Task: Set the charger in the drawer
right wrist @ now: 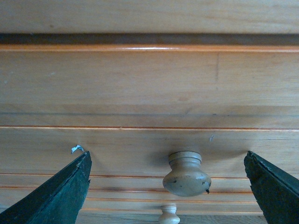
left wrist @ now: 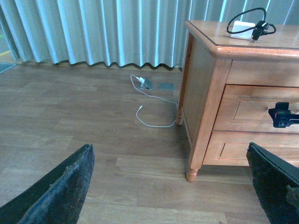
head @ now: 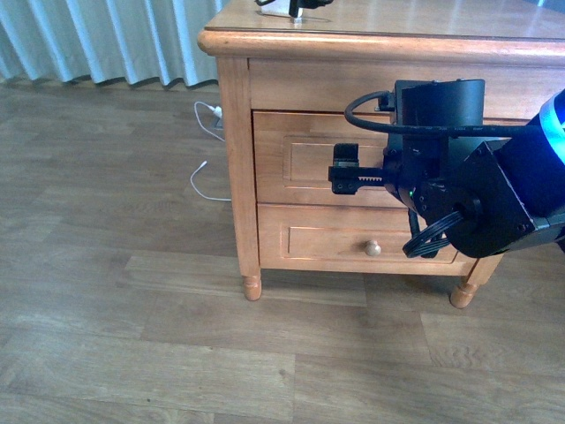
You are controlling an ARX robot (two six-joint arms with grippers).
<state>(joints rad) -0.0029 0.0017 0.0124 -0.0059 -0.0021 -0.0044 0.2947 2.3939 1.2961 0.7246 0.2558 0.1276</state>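
We see the charger point(left wrist: 242, 29), a white block with its black cable looped around it, lying on top of the nightstand point(head: 231, 132), well apart from both sets of jaws. Our right gripper point(right wrist: 167, 154) faces the shut drawer point(head: 300, 163). Its jaws are spread wide and empty, and the round knob point(right wrist: 186, 173) sits untouched between them. Our left gripper point(left wrist: 169, 147) hangs over the wooden floor point(left wrist: 93, 116) beside the nightstand, its jaws also released and holding nothing. A thin white cable point(left wrist: 154, 126) lies on the floor.
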